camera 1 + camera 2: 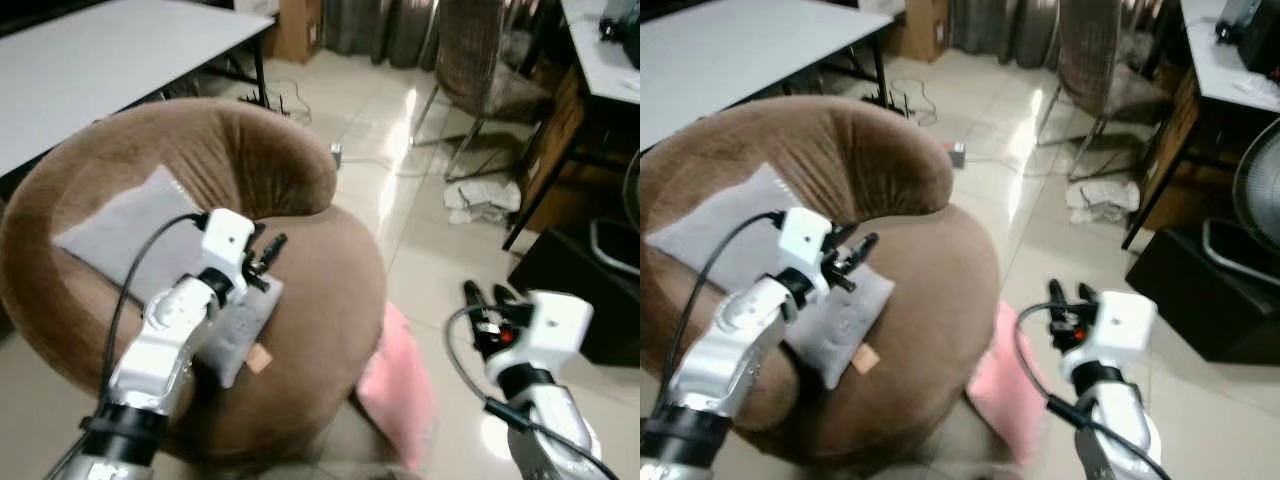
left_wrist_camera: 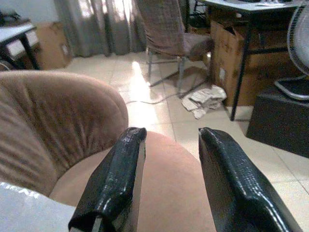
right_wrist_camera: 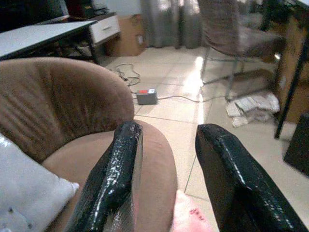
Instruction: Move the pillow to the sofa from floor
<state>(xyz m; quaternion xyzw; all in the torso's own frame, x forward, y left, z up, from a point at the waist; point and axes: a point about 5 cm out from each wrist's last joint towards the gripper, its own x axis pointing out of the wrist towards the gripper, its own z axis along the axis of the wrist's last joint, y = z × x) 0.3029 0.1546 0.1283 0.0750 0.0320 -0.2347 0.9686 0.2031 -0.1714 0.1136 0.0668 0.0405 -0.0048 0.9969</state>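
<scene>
Sofa: you see a round brown sofa [image 1: 300, 300] with a curved backrest, directly in front of the robot.
Grey pillow: a grey pillow [image 1: 130, 235] lies on the sofa seat against the backrest, with a small tan tag at its near corner.
Pink pillow: you find the pink pillow [image 1: 400, 385] on the tiled floor [image 1: 430, 260], leaning against the right side of the sofa base.
Left gripper: the left gripper [image 1: 268, 252] hangs over the sofa seat, just above the near edge of the grey pillow. In the left wrist view its fingers [image 2: 113, 193] stand apart with nothing between them, so it is released.
Right gripper: the right gripper [image 1: 487, 300] hangs above the floor to the right of the pink pillow, apart from it. In the right wrist view its fingers [image 3: 113, 183] are spread and empty, so it is released.
Surroundings: a white bench [image 1: 110, 60] stands behind the sofa on the left. A chair [image 1: 480, 70] stands farther back on the right, with crumpled paper [image 1: 480, 200] on the floor near it.
</scene>
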